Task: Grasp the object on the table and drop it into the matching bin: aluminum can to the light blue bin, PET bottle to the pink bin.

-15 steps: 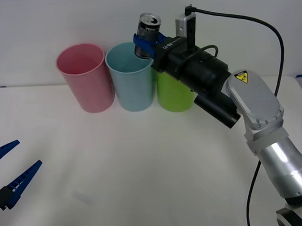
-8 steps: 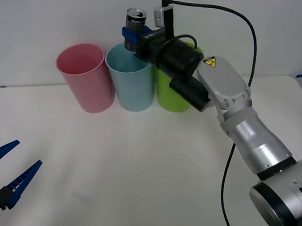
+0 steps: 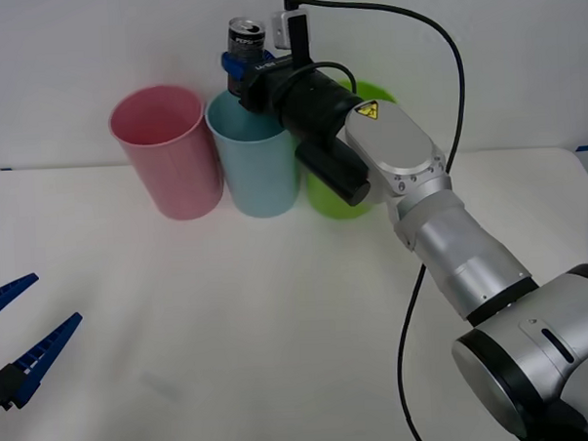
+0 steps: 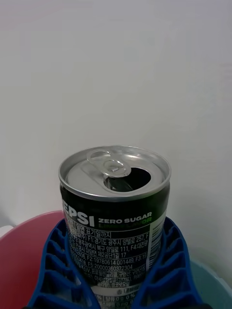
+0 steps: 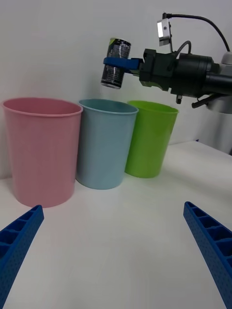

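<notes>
The aluminum can [image 3: 245, 49] is dark-sided with a shiny silver top and an open pull tab. It hangs upright in the air, held by my right gripper [image 3: 239, 69], whose blue ribbed fingers [image 4: 166, 260] are shut around the can [image 4: 116, 217]. In the left wrist view the can [image 5: 116, 63] is above the mouth of the light blue bin [image 5: 105, 142]. The light blue bin [image 3: 257, 163] stands between the pink bin [image 3: 166, 151] and a lime green cup. My left gripper [image 3: 16, 340] stands open high above the table's left front.
A lime green cup [image 3: 343, 184] stands right of the blue bin, partly behind my right arm. All three cups line the back of the white table [image 3: 279, 329], close to a white wall. A black cable arcs off the right wrist camera.
My right gripper has carried the can leftward and slightly downward, from over the gap between blue bin and green cup to over the blue bin. The left gripper has not moved.
</notes>
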Robot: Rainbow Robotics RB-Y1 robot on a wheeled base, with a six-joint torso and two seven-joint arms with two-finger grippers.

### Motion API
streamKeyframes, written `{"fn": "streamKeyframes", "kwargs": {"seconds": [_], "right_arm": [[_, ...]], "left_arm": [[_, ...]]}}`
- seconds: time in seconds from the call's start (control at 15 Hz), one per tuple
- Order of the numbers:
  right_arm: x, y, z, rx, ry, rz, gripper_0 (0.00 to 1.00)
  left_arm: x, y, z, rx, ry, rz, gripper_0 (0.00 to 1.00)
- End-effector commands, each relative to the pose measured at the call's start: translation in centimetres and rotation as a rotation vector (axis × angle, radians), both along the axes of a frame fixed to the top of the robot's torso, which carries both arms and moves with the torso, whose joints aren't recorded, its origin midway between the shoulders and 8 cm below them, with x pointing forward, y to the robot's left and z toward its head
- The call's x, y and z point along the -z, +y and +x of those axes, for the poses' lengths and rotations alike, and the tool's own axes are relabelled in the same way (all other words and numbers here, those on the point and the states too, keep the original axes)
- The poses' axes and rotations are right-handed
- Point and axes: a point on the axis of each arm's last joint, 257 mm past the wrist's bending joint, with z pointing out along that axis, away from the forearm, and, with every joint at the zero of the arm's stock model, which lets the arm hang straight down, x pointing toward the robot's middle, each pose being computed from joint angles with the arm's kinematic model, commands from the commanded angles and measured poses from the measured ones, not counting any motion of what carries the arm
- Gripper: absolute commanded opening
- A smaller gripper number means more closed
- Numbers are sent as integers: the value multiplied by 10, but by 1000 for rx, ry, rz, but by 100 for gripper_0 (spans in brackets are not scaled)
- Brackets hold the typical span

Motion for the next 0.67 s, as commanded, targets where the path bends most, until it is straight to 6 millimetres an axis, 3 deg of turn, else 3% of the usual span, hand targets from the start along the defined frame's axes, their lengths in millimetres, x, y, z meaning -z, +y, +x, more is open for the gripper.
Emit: {"fn": "streamKeyframes", "kwargs": {"seconds": [0.07,0.13,0.2,0.27,0.33,0.67], "right_arm": [[1,1,0,0,-1,-5,0],[1,1,0,0,-2,-6,6],[0,0,0,1,-6,-10,36],[1,1,0,1,-6,-11,96],[1,0,0,1,-7,-14,100],[3,-1,-1,-8,-9,-23,100]], "left_arm": [[0,0,0,0,0,0,100],[0,0,0,0,0,0,100],[0,0,0,0,0,0,100],[0,0,0,0,0,0,100],[0,0,0,0,0,0,100],[0,0,0,0,0,0,100]]}}
